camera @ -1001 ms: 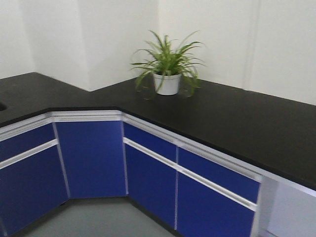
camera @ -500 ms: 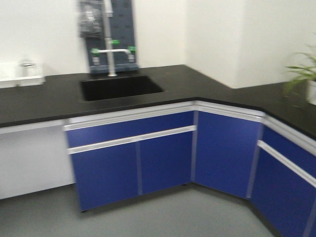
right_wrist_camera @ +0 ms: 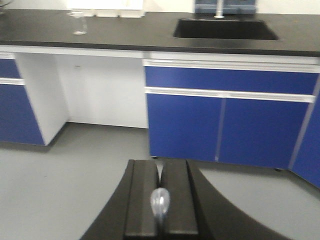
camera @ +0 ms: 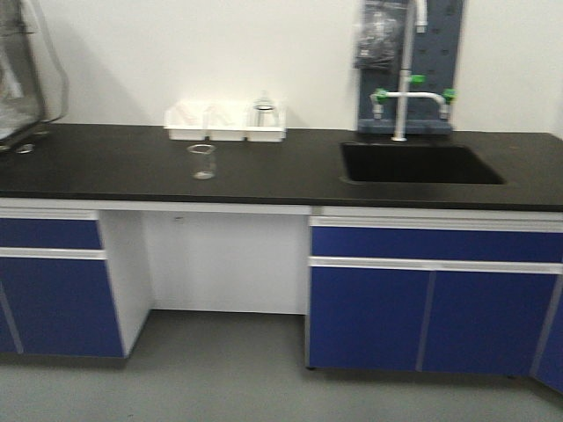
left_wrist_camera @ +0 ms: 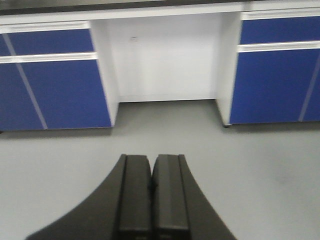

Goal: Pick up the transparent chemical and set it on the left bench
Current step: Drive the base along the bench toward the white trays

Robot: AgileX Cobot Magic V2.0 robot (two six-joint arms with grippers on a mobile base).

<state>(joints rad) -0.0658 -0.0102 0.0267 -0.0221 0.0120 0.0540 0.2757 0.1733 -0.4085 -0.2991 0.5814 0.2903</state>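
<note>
One black bench (camera: 106, 167), sunken sink (camera: 422, 164), blue cabinets (camera: 431, 308), grey floor (camera: 220, 387)

Black bench (camera: 106, 163) with beaker (camera: 202, 161), trays (camera: 224, 123)

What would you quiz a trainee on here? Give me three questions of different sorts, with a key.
1. True or false: the beaker stands on the countertop, left of the sink.
2. Which gripper pinches a small clear object? A) left B) right C) neither
3. Fill in: the faucet rises behind the ____.

Key
1. True.
2. B, the right gripper; the left gripper is shut and empty.
3. Sink.
</note>
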